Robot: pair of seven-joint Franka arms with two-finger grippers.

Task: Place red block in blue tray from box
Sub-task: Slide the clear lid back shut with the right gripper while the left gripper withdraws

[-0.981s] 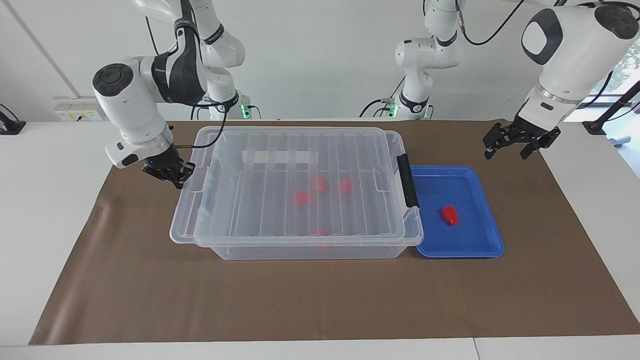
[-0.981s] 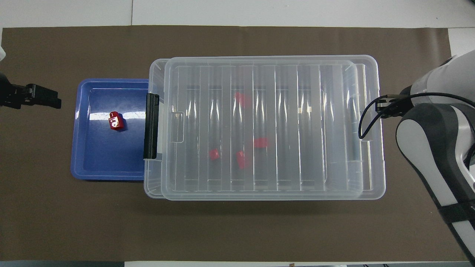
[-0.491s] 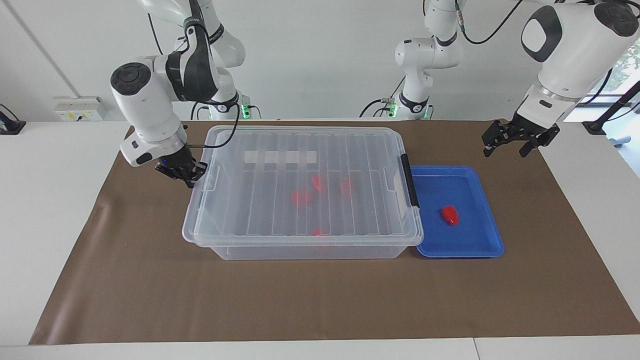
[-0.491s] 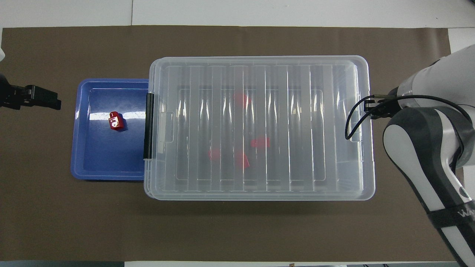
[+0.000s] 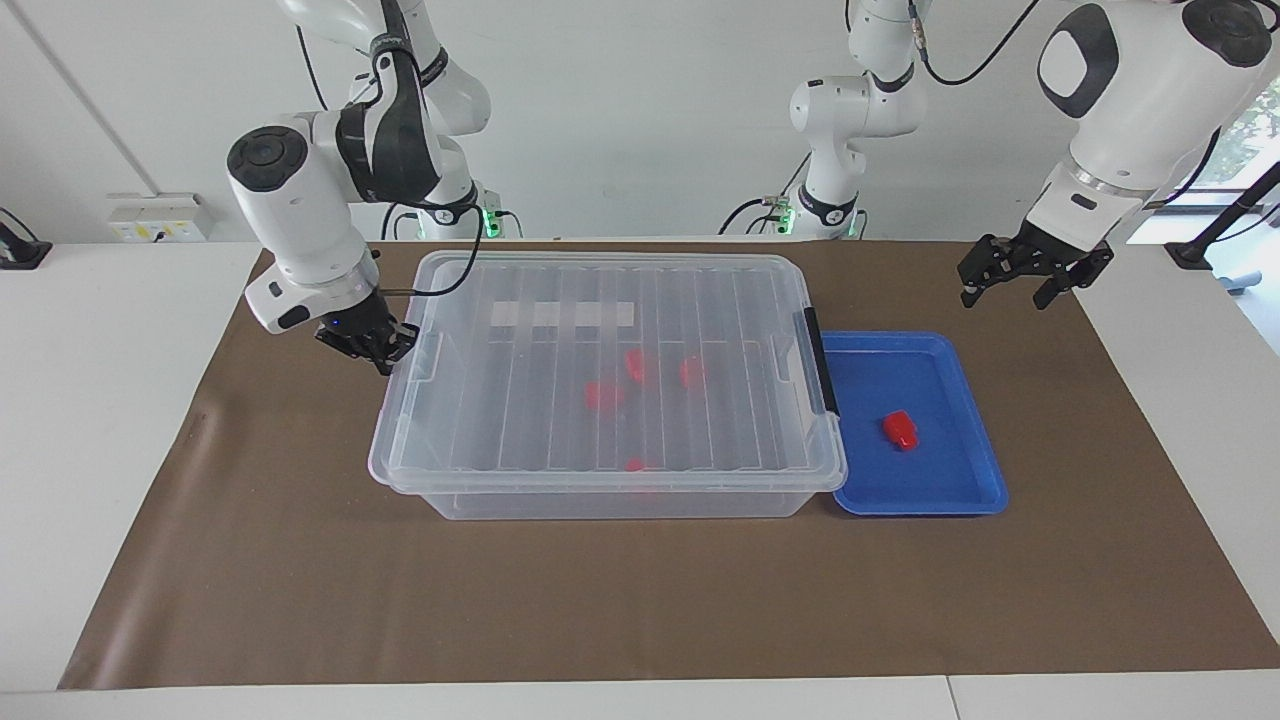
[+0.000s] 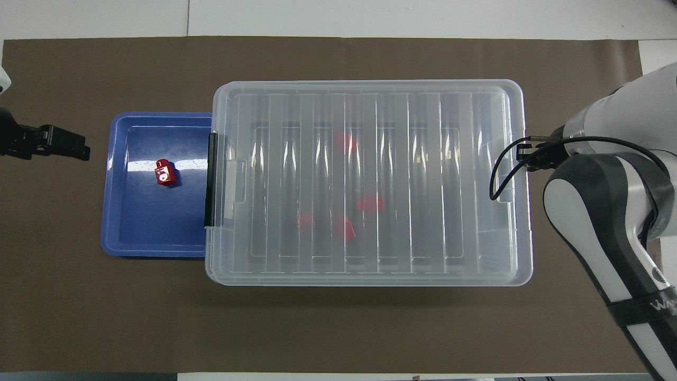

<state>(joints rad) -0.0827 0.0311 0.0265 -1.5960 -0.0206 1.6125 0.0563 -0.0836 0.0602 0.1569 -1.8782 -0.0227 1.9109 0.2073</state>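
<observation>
At mid-left of the facing view, right gripper (image 5: 366, 345), shut, meets the lid (image 5: 610, 360) edge: seat it squarely on the box (image 5: 620, 500); left gripper (image 5: 1035, 272) waits spread, empty.

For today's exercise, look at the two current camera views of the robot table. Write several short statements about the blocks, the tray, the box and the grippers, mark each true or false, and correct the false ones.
1. One red block lies in the blue tray. True.
2. The box has no lid on it. False: its ribbed lid covers it.
3. The blue tray sits beside the box at the end with the black clip handle. True.
4. The left gripper holds a red block. False: it hangs empty, up near the tray.
5. The right gripper is at the box's end away from the tray. True.
</observation>
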